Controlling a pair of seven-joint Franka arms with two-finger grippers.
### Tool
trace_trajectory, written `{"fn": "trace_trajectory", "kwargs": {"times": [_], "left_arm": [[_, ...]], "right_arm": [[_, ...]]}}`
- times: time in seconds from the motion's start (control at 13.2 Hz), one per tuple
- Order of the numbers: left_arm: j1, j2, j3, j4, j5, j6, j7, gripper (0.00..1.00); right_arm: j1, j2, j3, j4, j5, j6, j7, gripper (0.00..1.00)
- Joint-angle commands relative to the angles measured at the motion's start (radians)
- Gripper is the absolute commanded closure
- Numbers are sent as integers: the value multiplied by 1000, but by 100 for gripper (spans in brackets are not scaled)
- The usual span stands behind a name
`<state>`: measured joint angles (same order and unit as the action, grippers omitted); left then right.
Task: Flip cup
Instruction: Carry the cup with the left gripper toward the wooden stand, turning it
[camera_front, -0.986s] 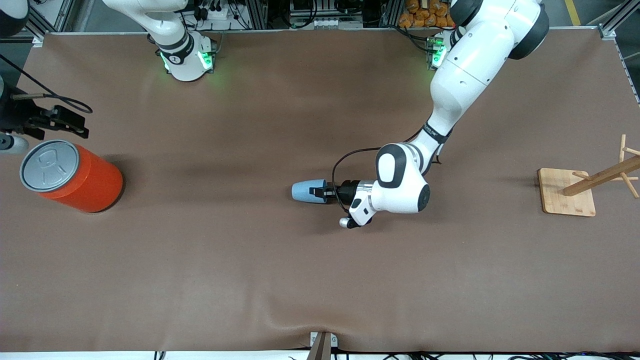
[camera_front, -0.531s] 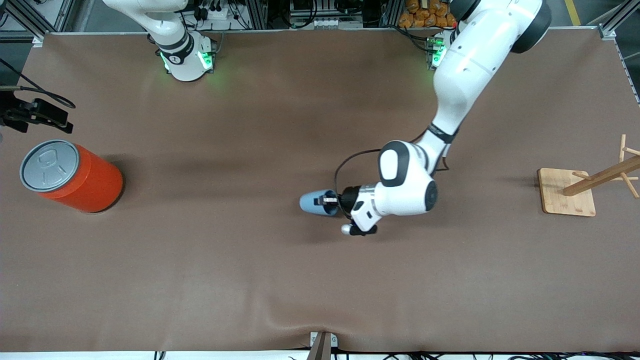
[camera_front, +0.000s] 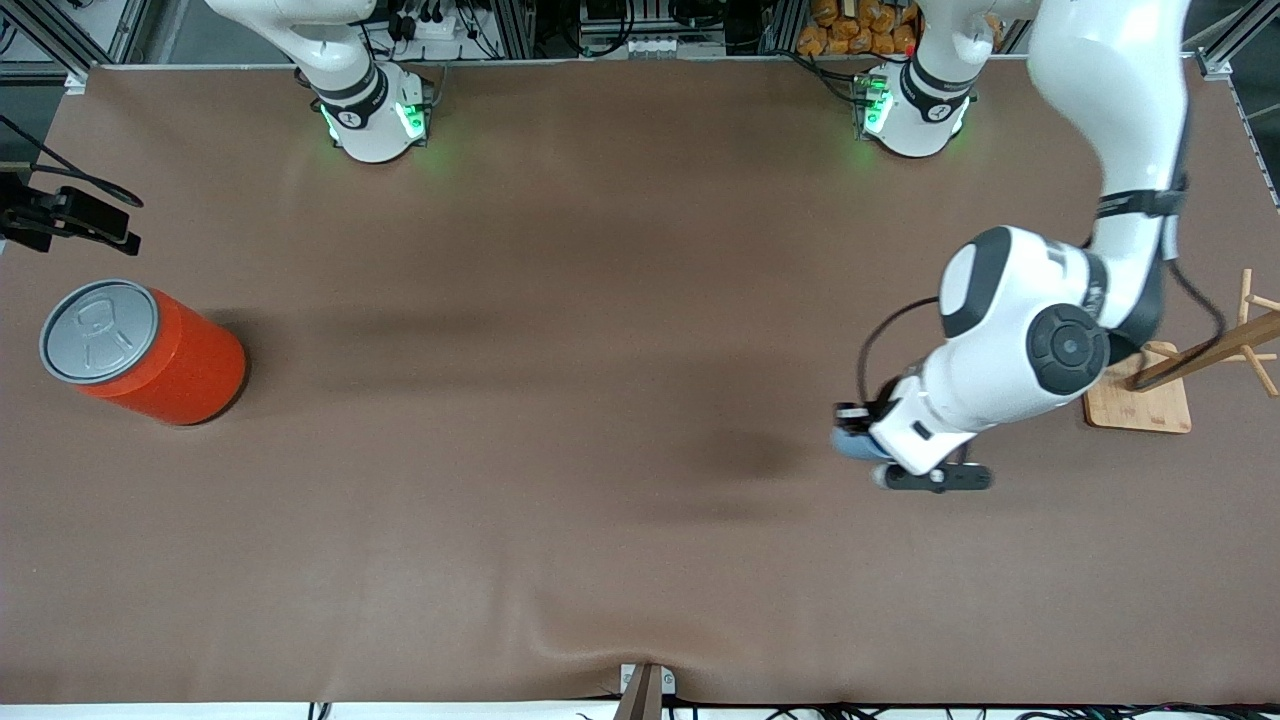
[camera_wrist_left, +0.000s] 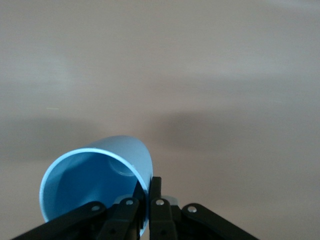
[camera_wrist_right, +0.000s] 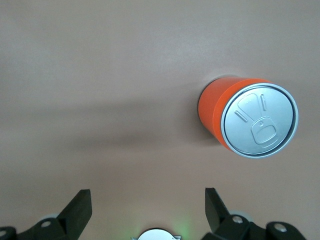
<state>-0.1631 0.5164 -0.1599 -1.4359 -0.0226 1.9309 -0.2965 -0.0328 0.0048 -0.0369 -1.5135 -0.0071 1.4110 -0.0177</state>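
Left gripper (camera_wrist_left: 145, 197) is pinched tight on the wall of the small light-blue tapered plastic cup (camera_wrist_left: 95, 182), one finger inside the mouth and one outside, so the rim alone carries it. That hold looks chosen for the job: gripping a thin wall near the lip leaves the wrist free to roll the tumbler over without the fingers blocking the base or the opening. In the wrist view the cup lies tilted with its mouth turned toward the camera and its closed bottom pointing away, clear of the brown table covering (camera_front: 560, 300), which shows only a soft shadow beneath. From the front camera just a sliver of blue (camera_front: 850, 443) shows past the white wrist, up in the air over the left arm's end of the table, near the wooden peg stand on its square base (camera_front: 1145, 400). I judge the flip to be underway but unfinished, with turning and setting down left. Right gripper (camera_wrist_right: 145, 207) hangs with its fingers spread wide and empty above the big orange can with the grey pull-tab lid (camera_wrist_right: 250, 120), which stands at the right arm's end; that arm waits.
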Motion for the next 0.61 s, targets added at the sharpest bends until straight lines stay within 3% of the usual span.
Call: {"fn": "trace_trajectory", "kwargs": {"times": [0.0, 0.3, 0.46, 0.53], "left_arm": [[75, -4, -4, -102, 111, 14, -20, 100], [152, -29, -3, -309, 119, 236, -18, 100], [180, -33, -4, -331, 144, 260, -18, 100], [180, -32, -3, -331, 154, 260, -20, 72]], "right_arm": [[-18, -23, 8, -7, 21, -12, 15, 0], [-16, -17, 9, -16, 21, 49, 13, 0], [-16, -22, 9, -17, 21, 45, 15, 0], [-16, -22, 11, -14, 21, 42, 15, 0]]}}
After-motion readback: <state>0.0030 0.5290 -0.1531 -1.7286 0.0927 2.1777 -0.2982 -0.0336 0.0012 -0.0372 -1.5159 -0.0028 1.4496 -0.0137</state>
